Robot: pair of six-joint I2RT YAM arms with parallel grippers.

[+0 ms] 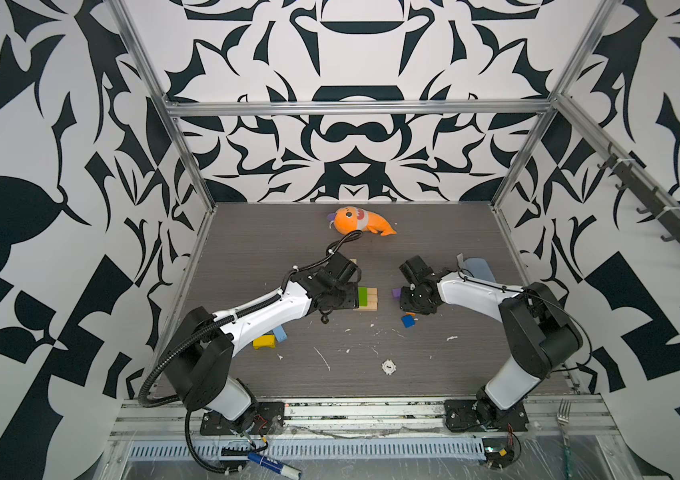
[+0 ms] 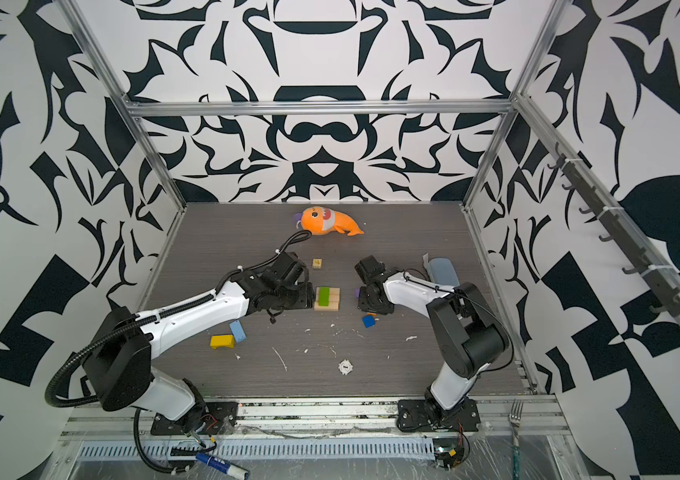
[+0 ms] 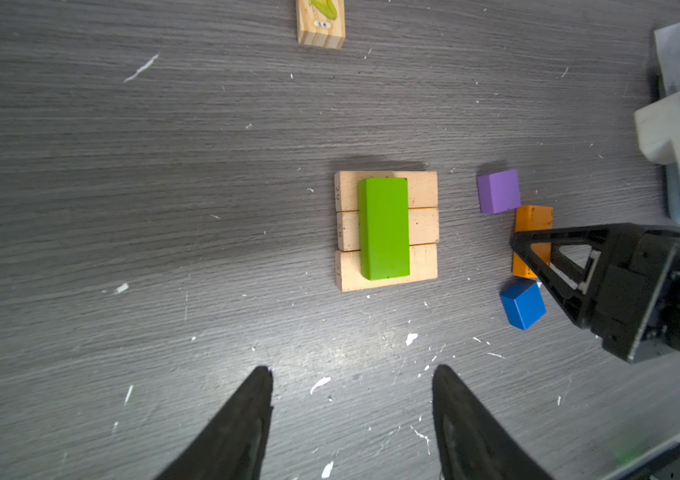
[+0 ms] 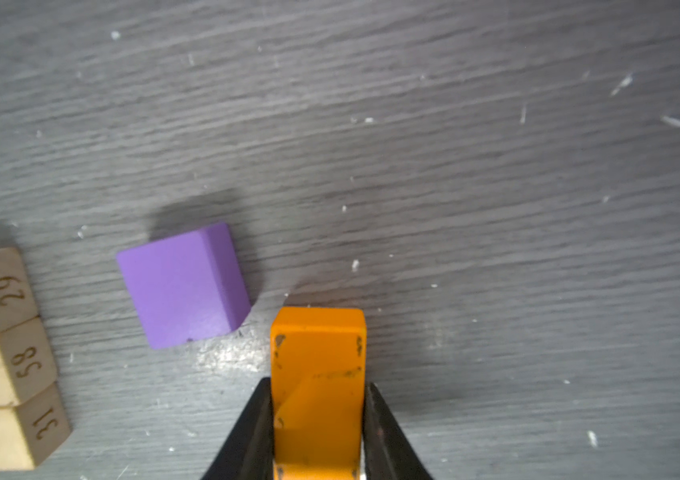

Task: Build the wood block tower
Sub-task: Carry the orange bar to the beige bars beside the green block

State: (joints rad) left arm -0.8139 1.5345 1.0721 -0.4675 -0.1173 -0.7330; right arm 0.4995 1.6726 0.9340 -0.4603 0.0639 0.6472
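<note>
Right wrist view: my right gripper (image 4: 318, 384) is clamped on the orange brick (image 4: 317, 345) by its two long sides, with the purple cube (image 4: 182, 286) just beside the brick's end on the table (image 4: 496, 166). Left wrist view shows my left gripper (image 3: 351, 370) spread apart and empty, near the tower (image 3: 388, 278): three tan bars (image 3: 423, 191) side by side with a green brick (image 3: 384, 228) flat across them. The blue cube (image 3: 523, 303) sits by the orange brick's other end.
</note>
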